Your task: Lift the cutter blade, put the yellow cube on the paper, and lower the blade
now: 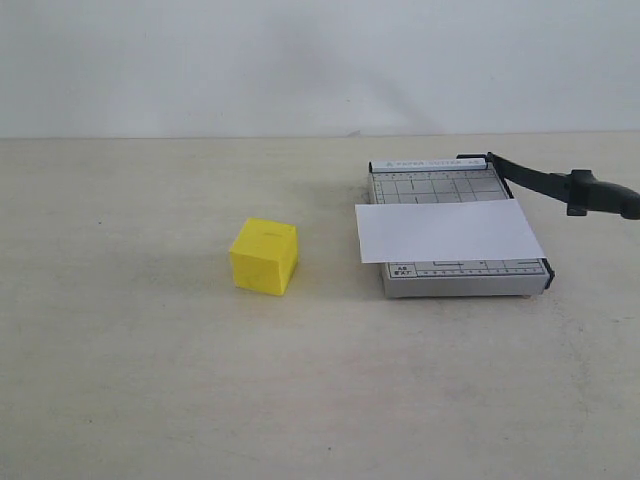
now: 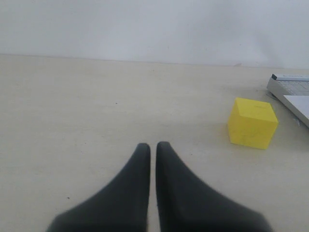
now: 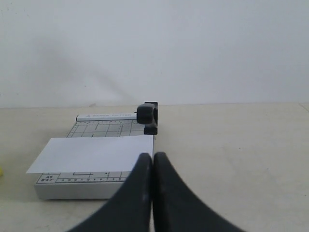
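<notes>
The yellow cube [image 1: 264, 256] sits on the table to the left of the grey gridded cutter base [image 1: 458, 272]. A white sheet of paper [image 1: 448, 230] lies across that base, overhanging its left side. The black cutter blade [image 1: 555, 184] slants up and out to the right from its hinge at the far right corner, handle end lifted. Neither gripper appears in the exterior view. My left gripper [image 2: 153, 145] is shut and empty, with the cube [image 2: 252, 123] ahead of it and off to one side. My right gripper [image 3: 152, 155] is shut and empty, just short of the paper [image 3: 94, 153] and base, facing the blade handle [image 3: 147, 116].
A beige table [image 1: 150, 380] carries everything, and a plain white wall [image 1: 300, 60] closes it off at the back. The cutter base's corner [image 2: 289, 89] shows at the edge of the left wrist view.
</notes>
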